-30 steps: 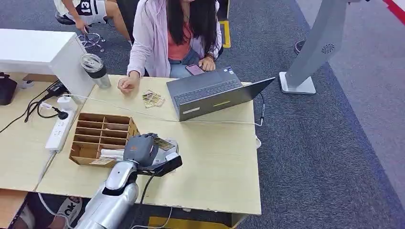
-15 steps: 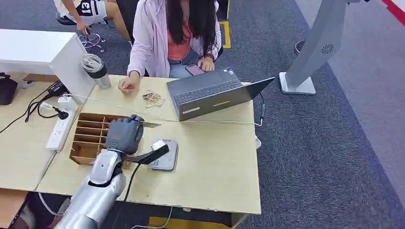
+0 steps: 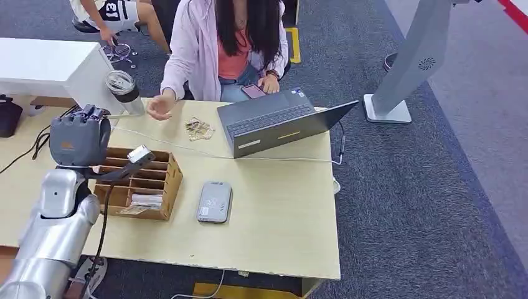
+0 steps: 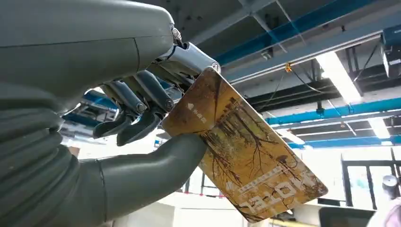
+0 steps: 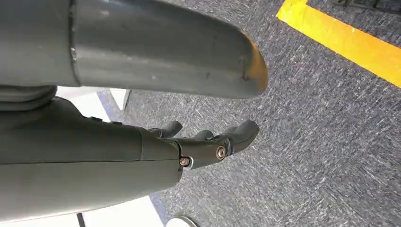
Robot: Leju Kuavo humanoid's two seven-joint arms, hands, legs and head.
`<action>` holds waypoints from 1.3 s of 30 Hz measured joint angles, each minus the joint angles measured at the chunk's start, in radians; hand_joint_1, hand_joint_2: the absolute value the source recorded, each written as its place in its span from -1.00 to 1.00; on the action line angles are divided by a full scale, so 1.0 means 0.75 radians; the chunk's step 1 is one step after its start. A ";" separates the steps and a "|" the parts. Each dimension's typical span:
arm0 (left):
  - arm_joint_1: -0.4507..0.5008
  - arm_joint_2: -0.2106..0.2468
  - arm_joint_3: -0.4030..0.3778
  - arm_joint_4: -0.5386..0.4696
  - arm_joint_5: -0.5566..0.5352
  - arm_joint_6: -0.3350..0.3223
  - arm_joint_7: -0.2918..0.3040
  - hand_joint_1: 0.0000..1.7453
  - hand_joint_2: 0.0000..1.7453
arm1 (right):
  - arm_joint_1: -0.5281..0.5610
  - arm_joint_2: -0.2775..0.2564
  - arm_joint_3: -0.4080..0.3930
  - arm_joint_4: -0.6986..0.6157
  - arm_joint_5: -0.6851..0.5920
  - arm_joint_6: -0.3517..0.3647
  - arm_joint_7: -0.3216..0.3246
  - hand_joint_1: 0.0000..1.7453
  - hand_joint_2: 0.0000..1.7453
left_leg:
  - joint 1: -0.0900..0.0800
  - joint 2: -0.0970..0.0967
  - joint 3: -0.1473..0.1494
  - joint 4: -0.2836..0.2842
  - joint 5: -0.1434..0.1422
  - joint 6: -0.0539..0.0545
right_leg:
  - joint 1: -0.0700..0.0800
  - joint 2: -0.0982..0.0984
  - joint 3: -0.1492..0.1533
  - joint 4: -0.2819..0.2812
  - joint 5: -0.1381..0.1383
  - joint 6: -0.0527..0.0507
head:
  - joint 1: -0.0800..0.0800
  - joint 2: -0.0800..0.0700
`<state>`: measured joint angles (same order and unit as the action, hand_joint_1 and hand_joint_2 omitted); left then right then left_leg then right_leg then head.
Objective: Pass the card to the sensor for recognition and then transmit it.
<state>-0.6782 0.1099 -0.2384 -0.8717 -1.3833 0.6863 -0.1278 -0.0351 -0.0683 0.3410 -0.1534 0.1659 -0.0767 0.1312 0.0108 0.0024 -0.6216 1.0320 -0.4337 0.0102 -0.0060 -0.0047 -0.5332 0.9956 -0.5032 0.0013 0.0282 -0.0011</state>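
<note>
Head view shows the robot's left hand (image 3: 80,136) raised at the left of the frame, above the wooden tray (image 3: 163,185) with many little slots. From this side the back of the hand faces the camera, so the card cannot be seen there. Left wrist view shows the left hand (image 4: 142,113) up close, and it pinches the card (image 4: 246,161) between its thick thumb and its darker fingers (image 4: 137,101). The card is brown and gold with a tree picture on it, and most of it sticks out past the hand, with a ceiling and lights behind it. On the table (image 3: 280,230), the grey sensor (image 3: 215,202) lies flat near the middle of the frame, just beside the tray and well apart from the raised hand. An open laptop (image 3: 280,121) sits at the upper middle. A person (image 3: 218,43) in a pink jacket sits behind the table, and the person's hand (image 3: 157,106) is lifted near a cup with a lid (image 3: 124,90) and a small pile of cards (image 3: 199,129). A white power strip (image 3: 68,180) at the left edge is hidden by the arm. Right wrist view shows the right hand (image 5: 208,142) over grey carpet beside a yellow line, with nothing in it and its fingers loosely stretched out.
</note>
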 joint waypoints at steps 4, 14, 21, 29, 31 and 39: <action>0.000 0.022 0.035 0.020 -0.015 0.002 0.003 1.00 1.00 | 0.000 0.000 0.000 0.000 0.004 -0.001 0.000 -1.00 -1.00 | 0.000 0.000 -0.001 0.000 0.000 0.000 | 0.000 0.000 0.000 0.000 0.000 0.000 | 0.000 0.000; -0.001 0.036 0.060 0.049 -0.036 0.002 0.010 1.00 1.00 | 0.000 0.000 0.000 0.000 0.004 0.004 -0.002 -1.00 -1.00 | -0.001 0.000 -0.001 0.000 0.000 0.000 | 0.000 0.000 0.000 0.000 0.000 0.000 | 0.000 0.000; 0.001 0.043 0.081 0.071 -0.065 0.002 0.019 1.00 1.00 | 0.000 0.000 0.000 0.000 0.006 0.006 -0.008 -1.00 -1.00 | 0.000 0.000 -0.001 0.000 0.000 0.000 | 0.000 0.000 0.000 0.000 0.000 0.000 | 0.000 0.000; 0.004 0.039 0.099 0.104 -0.027 0.000 0.019 -1.00 1.00 | 0.000 0.002 0.000 0.000 0.015 0.004 -0.008 -1.00 -1.00 | 0.000 -0.001 -0.001 0.000 0.000 0.000 | 0.000 0.000 0.000 0.000 0.000 0.000 | 0.001 0.000; 0.010 0.033 0.099 0.104 -0.022 0.000 0.018 -1.00 1.00 | 0.000 0.002 0.001 0.000 0.015 0.005 -0.008 -1.00 -1.00 | 0.000 -0.001 -0.001 0.000 0.000 0.000 | 0.000 0.000 0.000 0.000 0.000 0.000 | 0.001 0.000; 0.117 -0.012 0.098 -0.020 0.038 -0.051 0.004 -1.00 1.00 | 0.001 0.006 0.000 0.000 -0.010 -0.004 0.000 -1.00 -1.00 | -0.001 0.000 -0.001 0.000 0.000 0.000 | 0.000 0.000 -0.001 -0.001 0.000 0.000 | 0.001 0.000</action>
<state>-0.5903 0.1011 -0.1652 -0.8867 -1.3546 0.6478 -0.1251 -0.0342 -0.0637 0.3407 -0.1534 0.1584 -0.0797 0.1312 0.0104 0.0022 -0.6221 1.0322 -0.4340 0.0103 -0.0064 -0.0046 -0.5337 0.9952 -0.5031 0.0014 0.0286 -0.0011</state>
